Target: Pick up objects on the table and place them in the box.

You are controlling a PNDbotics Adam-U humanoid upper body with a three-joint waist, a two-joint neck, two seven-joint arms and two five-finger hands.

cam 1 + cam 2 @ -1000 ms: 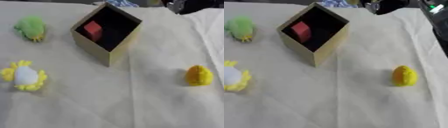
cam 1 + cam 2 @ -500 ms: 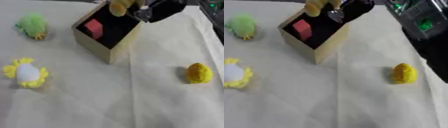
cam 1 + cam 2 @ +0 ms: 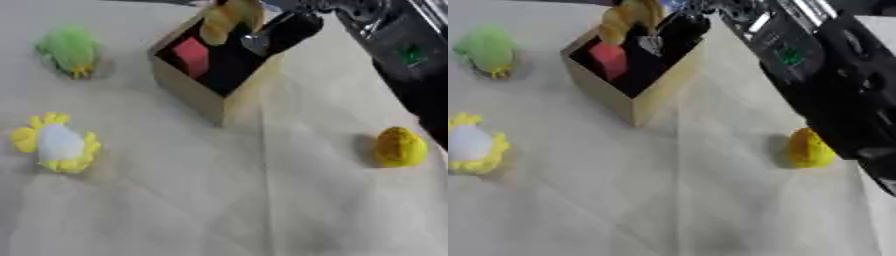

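Observation:
My right hand [image 3: 278, 34] reaches in from the upper right, over the open cardboard box [image 3: 199, 97]. Its fingers are curled round a yellow-orange soft object [image 3: 224, 21] held just above the box's opening. A red block [image 3: 192, 56] lies inside the box. On the cloth lie a green plush toy [image 3: 70, 49] at the far left, a yellow-and-white plush toy [image 3: 57, 144] at the near left and a yellow rounded toy [image 3: 399, 146] at the right. My left hand shows in no view.
A pale wrinkled cloth [image 3: 236, 200] covers the table. My black right forearm [image 3: 824, 85] crosses the upper right and partly hides the yellow toy in the right eye view.
My right arm has come in from the top right with the yellow-orange object and now hangs over the box. The camera has tilted, shifting the whole scene.

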